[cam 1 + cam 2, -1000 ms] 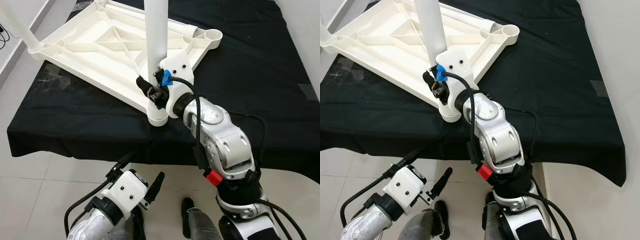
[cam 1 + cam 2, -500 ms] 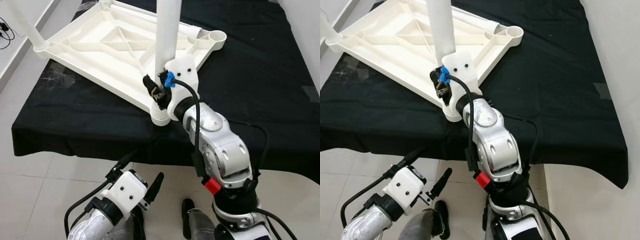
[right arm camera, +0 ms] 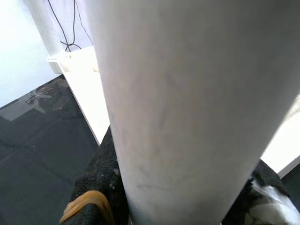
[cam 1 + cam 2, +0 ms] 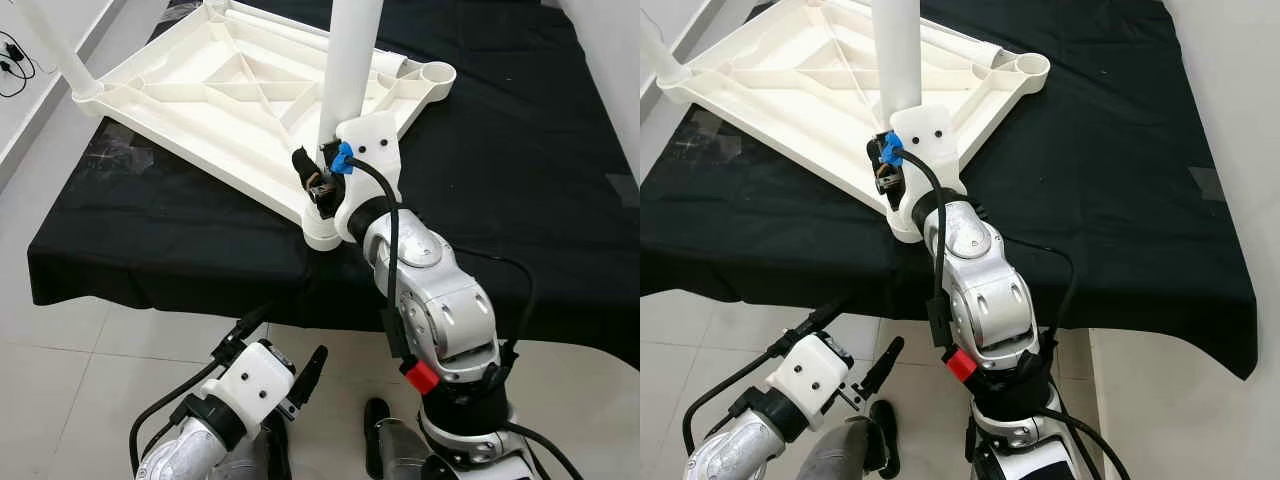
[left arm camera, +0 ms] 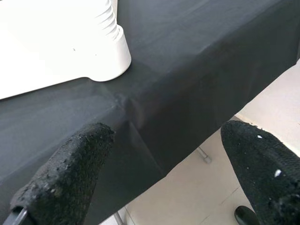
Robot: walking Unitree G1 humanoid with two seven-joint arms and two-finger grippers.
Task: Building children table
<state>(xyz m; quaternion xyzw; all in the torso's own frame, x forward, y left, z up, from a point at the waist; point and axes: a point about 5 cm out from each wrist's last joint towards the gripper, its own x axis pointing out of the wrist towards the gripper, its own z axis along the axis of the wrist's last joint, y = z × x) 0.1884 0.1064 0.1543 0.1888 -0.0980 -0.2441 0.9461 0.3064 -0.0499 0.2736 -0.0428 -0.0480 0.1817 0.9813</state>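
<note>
Surface: black cloth-draped table [image 4: 520, 170] on pale tiled floor [image 4: 60, 370].
Tabletop: upturned white plastic children's tabletop [image 4: 200, 100] lies on it.
Right gripper [image 4: 318, 180]: pinching the upright white tube leg [image 4: 350, 60] just above its corner socket.
Left gripper [image 4: 285, 360]: fingers spread, low before the table edge.

The table top [image 4: 230, 110] is plain white plastic, ribbed underneath, and the legs [image 4: 352, 70] standing on it are the same white. It lies on a black cloth [image 4: 500, 170] with no pattern. The floor [image 4: 70, 360] is pale grey tile with thin darker lines. The right arm [image 4: 440, 300] is silver with a red tag and black cables; a blue clip sits at its wrist. The left gripper [image 4: 280, 355] has black fingers on a white housing.
</note>
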